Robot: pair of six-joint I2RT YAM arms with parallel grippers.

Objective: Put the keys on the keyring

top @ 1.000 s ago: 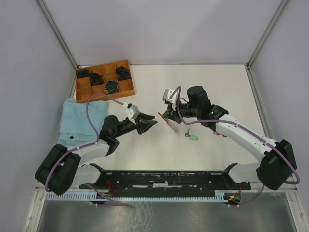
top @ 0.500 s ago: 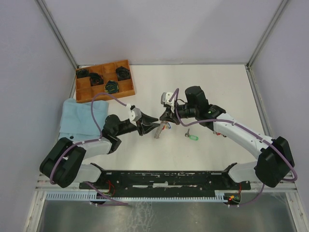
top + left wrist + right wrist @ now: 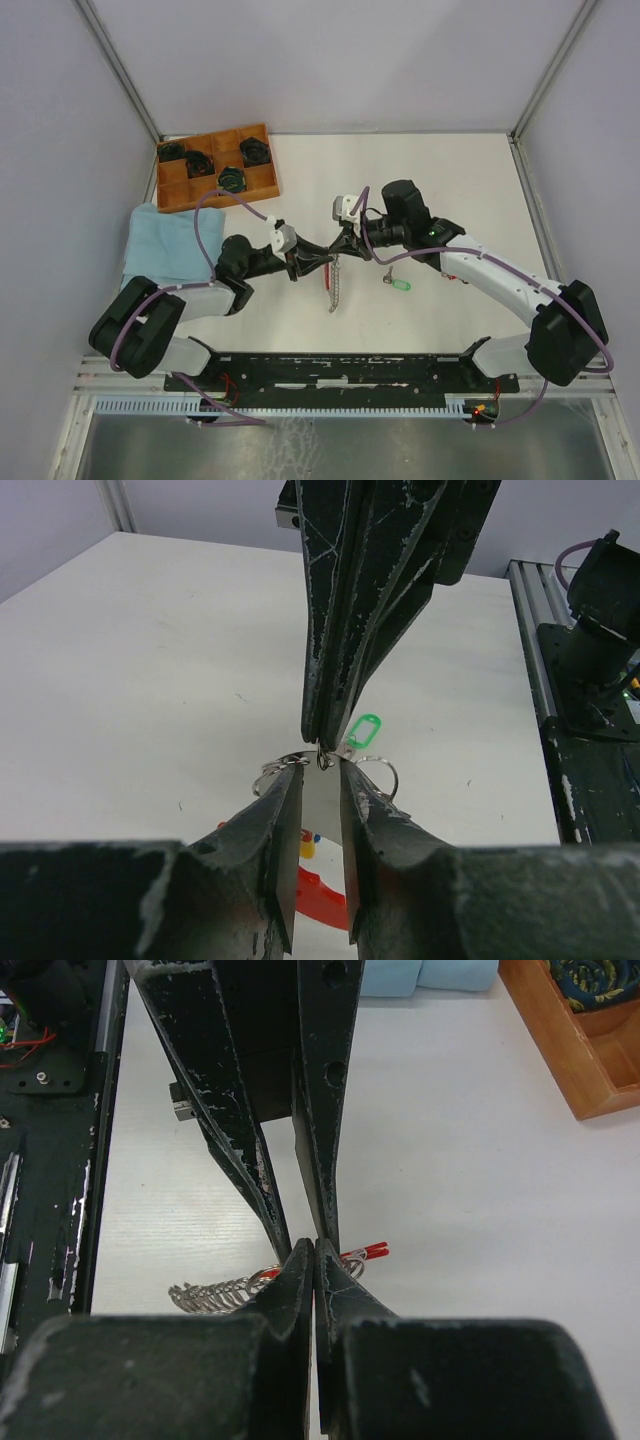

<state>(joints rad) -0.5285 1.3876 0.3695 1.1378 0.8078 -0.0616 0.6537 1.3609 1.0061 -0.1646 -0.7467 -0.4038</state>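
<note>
Keyring [image 3: 334,280] hangs mid-table btwn my L gripper [image 3: 324,258] & R gripper [image 3: 343,249]; key [image 3: 398,284] just right; tray [image 3: 170,190] far left, cloth [image 3: 160,245] nearer.

Red strap and silver-grey chain on the keyring [image 3: 334,285]. Just right of the keyring, green tag beside a silver key [image 3: 399,285]. Black with pale scuffs on the left tool [image 3: 320,770] and the right tool [image 3: 313,1250]. White table [image 3: 450,180]. Well left of the keyring, light blue cloth [image 3: 165,245]. Farther back and left of the keyring, orange-brown tray [image 3: 185,193] with dark, green-marked coils [image 3: 255,152].
</note>
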